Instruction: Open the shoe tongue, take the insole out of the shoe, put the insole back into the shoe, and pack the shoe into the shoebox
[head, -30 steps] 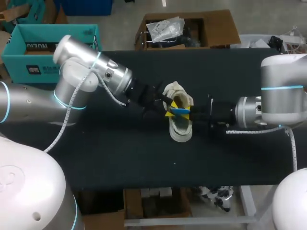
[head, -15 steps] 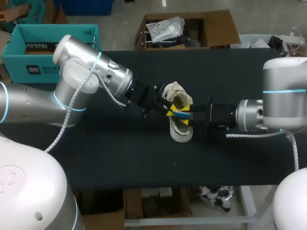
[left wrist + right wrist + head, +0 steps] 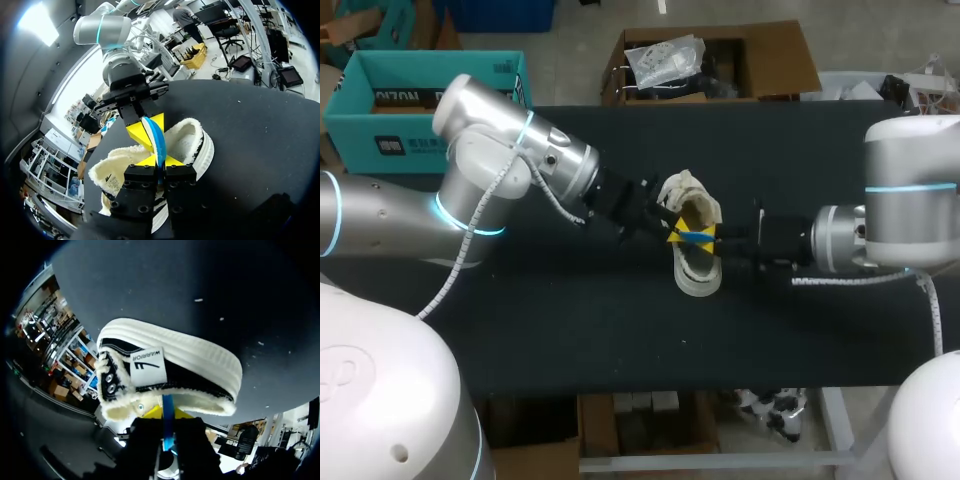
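Observation:
A black shoe [image 3: 698, 278] with a cream fleece lining and a white sole lies at the middle of the black table [image 3: 620, 330], its tongue folded back. A thin blue insole [image 3: 694, 236] stands on edge above the shoe's opening. My left gripper [image 3: 673, 234] comes from the left and is shut on one end of it. In the left wrist view the insole [image 3: 156, 137] runs from between my own yellow tips [image 3: 159, 162] to the right gripper [image 3: 142, 131] ahead. My right gripper [image 3: 712, 236] is shut on the other end. In the right wrist view the insole [image 3: 168, 426] sits between its fingers, with the shoe [image 3: 170, 365] just ahead.
An open teal box [image 3: 380, 95] stands at the table's back left corner, behind my left arm. Bare black tabletop lies in front of the shoe and to both sides of it.
The left gripper has closed on the insole. The right gripper let go briefly, then gripped the insole again. The insole tilted and is level again; the shoe has barely moved.

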`<state>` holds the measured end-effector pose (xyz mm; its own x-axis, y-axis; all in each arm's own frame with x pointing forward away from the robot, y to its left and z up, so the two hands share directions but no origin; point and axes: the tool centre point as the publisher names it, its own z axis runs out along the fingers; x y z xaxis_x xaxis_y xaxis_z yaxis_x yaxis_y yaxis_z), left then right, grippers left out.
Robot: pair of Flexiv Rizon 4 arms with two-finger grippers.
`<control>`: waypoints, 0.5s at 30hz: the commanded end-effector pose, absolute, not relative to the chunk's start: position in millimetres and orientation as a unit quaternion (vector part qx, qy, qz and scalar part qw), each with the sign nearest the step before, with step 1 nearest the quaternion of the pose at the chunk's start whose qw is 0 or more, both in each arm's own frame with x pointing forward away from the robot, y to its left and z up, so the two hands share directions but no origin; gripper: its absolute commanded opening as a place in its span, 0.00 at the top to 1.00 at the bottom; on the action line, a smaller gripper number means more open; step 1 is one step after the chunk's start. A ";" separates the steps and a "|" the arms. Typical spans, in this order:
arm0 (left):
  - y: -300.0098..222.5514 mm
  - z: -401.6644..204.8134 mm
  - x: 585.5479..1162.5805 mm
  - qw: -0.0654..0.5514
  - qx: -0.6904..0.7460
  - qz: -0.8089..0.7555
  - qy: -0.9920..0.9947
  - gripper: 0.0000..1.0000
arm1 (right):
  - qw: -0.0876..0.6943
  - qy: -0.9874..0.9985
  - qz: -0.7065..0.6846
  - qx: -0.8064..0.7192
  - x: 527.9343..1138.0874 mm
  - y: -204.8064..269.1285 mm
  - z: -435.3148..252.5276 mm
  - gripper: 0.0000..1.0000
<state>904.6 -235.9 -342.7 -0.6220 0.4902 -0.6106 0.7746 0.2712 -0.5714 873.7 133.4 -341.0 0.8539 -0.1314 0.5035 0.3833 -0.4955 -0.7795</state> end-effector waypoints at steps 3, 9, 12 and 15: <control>-241.3 -352.1 915.9 0.155 0.395 -0.450 0.786 1.00 | 0.497 -0.074 -0.244 -0.829 887.9 136.5 -351.6 1.00; -234.8 -345.4 912.4 0.159 0.391 -0.459 0.782 0.73 | 0.492 -0.062 -0.246 -0.833 887.4 135.2 -353.9 1.00; -232.5 -341.3 908.7 0.162 0.391 -0.462 0.779 0.67 | 0.486 -0.056 -0.248 -0.836 887.8 133.7 -353.7 1.00; -233.7 -339.2 905.5 0.162 0.394 -0.465 0.776 0.71 | 0.485 -0.055 -0.247 -0.837 888.9 133.0 -354.2 1.00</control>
<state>909.6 -235.4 -340.3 -0.6368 0.4670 -0.6135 0.7613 0.2548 -0.5962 887.0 131.9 -353.2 0.8719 -0.1473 0.4671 0.3331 -0.5208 -0.7860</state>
